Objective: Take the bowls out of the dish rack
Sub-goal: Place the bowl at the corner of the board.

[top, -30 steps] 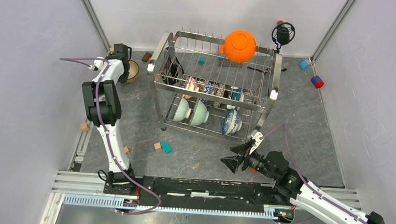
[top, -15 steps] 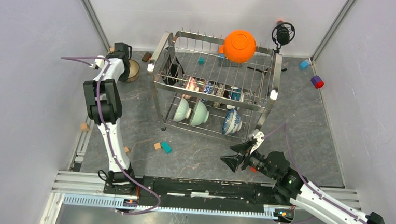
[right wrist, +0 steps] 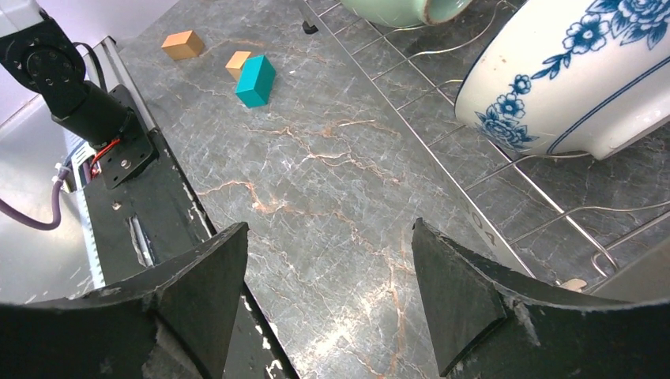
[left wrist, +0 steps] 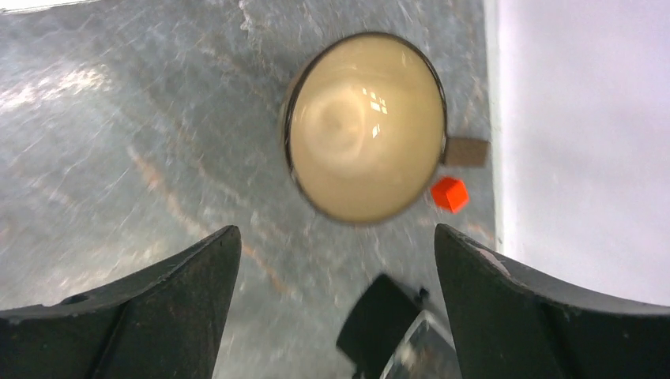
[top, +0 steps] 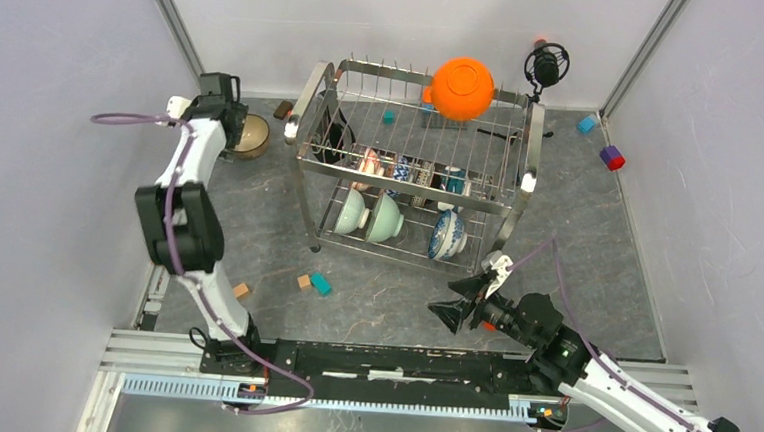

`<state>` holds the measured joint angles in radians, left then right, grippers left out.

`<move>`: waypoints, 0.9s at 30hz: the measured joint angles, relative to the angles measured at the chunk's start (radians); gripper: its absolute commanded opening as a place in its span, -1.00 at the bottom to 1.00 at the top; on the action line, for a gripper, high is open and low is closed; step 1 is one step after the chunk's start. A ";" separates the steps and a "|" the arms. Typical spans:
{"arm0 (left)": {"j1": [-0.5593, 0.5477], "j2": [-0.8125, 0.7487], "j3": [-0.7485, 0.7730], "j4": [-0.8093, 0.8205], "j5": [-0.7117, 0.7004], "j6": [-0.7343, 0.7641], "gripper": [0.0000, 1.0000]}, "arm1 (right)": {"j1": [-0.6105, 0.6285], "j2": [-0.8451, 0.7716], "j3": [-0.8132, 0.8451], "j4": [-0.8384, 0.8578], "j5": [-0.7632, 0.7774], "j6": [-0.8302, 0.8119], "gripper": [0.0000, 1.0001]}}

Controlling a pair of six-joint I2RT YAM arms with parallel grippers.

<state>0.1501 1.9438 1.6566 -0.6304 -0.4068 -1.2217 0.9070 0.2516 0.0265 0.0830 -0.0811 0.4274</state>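
Observation:
The steel dish rack (top: pixel 314 90) stands mid-table. An orange bowl (top: pixel 462 88) rests on its top back edge, patterned bowls (top: pixel 371 163) stand in a row behind the front rail, and two pale green bowls (top: pixel 368 215) and a blue-and-white bowl (top: pixel 447 234) sit on the bottom tier. A brown-gold bowl (top: pixel 253 136) stands upright on the table left of the rack. My left gripper (left wrist: pixel 336 229) hangs open above it, apart from the bowl (left wrist: pixel 365 126). Near the rack's front right corner my right gripper (right wrist: pixel 328 223) is open and empty, with the blue-and-white bowl (right wrist: pixel 569 79) just ahead.
A black microphone stand (top: pixel 546 64) is behind the rack's right end. Small blocks lie about: a teal block (top: pixel 321 283) and tan block (top: pixel 303 281) in front of the rack, a purple-red block (top: pixel 612 157) at right, an orange block (left wrist: pixel 449 193) by the bowl. Walls close three sides.
My left gripper has opened and moved up, above the brown-gold bowl. The right arm has barely shifted.

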 measured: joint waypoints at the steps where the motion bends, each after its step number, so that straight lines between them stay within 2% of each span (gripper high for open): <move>1: -0.001 -0.065 -0.048 0.016 0.021 0.011 0.95 | 0.000 -0.001 0.005 -0.014 0.000 -0.005 0.62; 3: -0.004 -0.195 -0.147 0.042 0.051 0.031 0.96 | 0.000 -0.007 0.016 -0.039 0.003 -0.010 0.63; 8: -0.049 -0.629 -0.509 0.128 0.095 0.087 0.98 | 0.000 -0.066 0.024 -0.068 0.009 -0.009 0.63; 18: -0.184 -1.139 -0.920 0.100 0.130 0.214 0.99 | 0.000 -0.142 0.042 -0.148 0.025 -0.006 0.63; 22: -0.216 -1.361 -1.015 0.032 0.171 0.243 0.99 | 0.000 -0.147 0.040 -0.168 0.037 -0.006 0.63; 27: -0.229 -1.555 -1.006 -0.052 0.209 0.328 0.99 | 0.000 -0.132 0.021 -0.166 0.042 -0.007 0.62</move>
<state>-0.0788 0.3885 0.6502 -0.6827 -0.1974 -0.8932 0.9070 0.1196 0.0479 -0.0834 -0.0391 0.4206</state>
